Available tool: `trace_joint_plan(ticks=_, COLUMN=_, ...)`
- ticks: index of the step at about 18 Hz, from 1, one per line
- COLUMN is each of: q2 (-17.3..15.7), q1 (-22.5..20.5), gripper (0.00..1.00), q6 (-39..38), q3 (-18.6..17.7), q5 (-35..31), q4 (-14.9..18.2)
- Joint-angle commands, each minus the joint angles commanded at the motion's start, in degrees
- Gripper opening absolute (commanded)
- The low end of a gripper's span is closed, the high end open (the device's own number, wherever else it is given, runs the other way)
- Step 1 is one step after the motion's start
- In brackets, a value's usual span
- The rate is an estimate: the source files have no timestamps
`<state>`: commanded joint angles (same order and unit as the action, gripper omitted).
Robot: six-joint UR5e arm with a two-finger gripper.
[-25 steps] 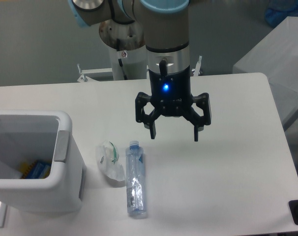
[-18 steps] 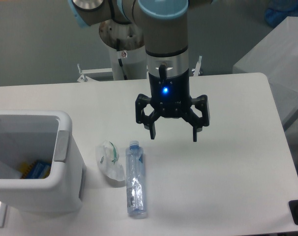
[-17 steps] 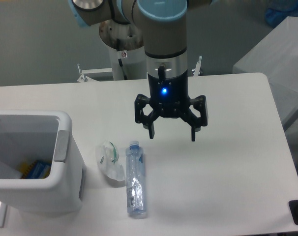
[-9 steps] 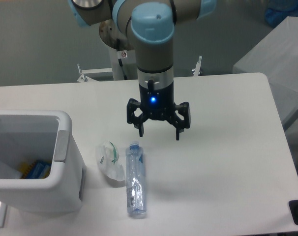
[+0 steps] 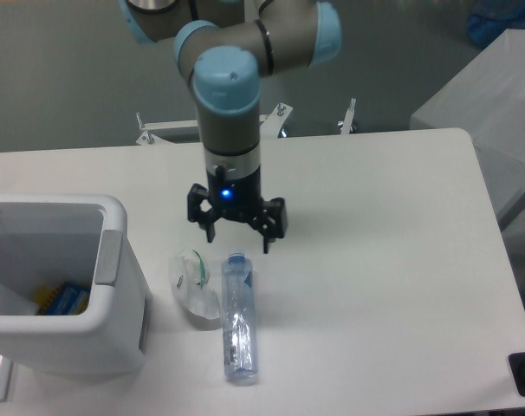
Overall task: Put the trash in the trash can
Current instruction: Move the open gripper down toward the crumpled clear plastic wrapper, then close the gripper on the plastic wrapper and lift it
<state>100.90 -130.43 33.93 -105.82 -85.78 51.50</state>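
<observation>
Leftward and lower than before, the black two-finger gripper (image 5: 237, 241) hung with its fingers spread, holding nothing, high above the bottle. On the white table (image 5: 392, 260), the white boxy plastic bin (image 5: 68, 286) stood left; the slim clear plastic bottle (image 5: 238, 317) and crumpled clear-white wrapper (image 5: 193, 282) lay beside it.

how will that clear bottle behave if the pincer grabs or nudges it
The bottle lies on its side on the table, so a nudge would probably roll it. It looks clear and empty, likely light. Its thin, glinting walls may buckle or slip under the open pincer.
</observation>
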Motion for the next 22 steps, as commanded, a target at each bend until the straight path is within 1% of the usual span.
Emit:
trace_joint_plan(ticks=2, q2=0.61, q1=0.88, gripper=1.00, q6=0.00, q3=-0.27, q5=0.44, q4=0.18)
trace_joint_plan(ticks=4, q2=2.98, q1=2.37, gripper=1.00, q6=-0.26, q3=-0.71, q5=0.09, q4=-0.61)
trace_joint_plan(ticks=5, q2=4.12, q1=2.64, gripper=1.00, q6=-0.09, q3=-0.10, q5=0.35, q4=-0.61)
trace_joint_plan(ticks=8, q2=6.23, q1=4.04, gripper=1.00, q6=-0.61, q3=-0.18, q5=0.35, q4=-0.70)
trace_joint_plan(ticks=10, q2=6.77, q1=4.13, gripper=1.00, q6=-2.10, q3=-0.09, q5=0.35, q4=-0.70)
trace_joint_plan(ticks=14, q2=8.26, q1=4.14, gripper=1.00, q6=-2.28, q3=0.00, q5=0.27, q4=-1.23)
trace_joint_plan(ticks=16, q2=8.53, q1=4.14, gripper=0.92, q6=-2.37, q3=0.08, q5=0.26, q4=-1.41)
trace_joint_plan(ticks=17, q2=8.53, q1=4.14, gripper=0.86, q6=-2.37, q3=0.17, q5=0.26, q4=-1.41)
trace_joint_plan(ticks=20, q2=8.79, q1=4.05, gripper=0.61, q6=-2.37, q3=0.26, q5=0.26, q4=-1.41)
trace_joint_plan(ticks=22, q2=8.79, q1=4.05, gripper=0.42, q6=-2.29, q3=0.26, q5=-0.09, q4=-1.41)
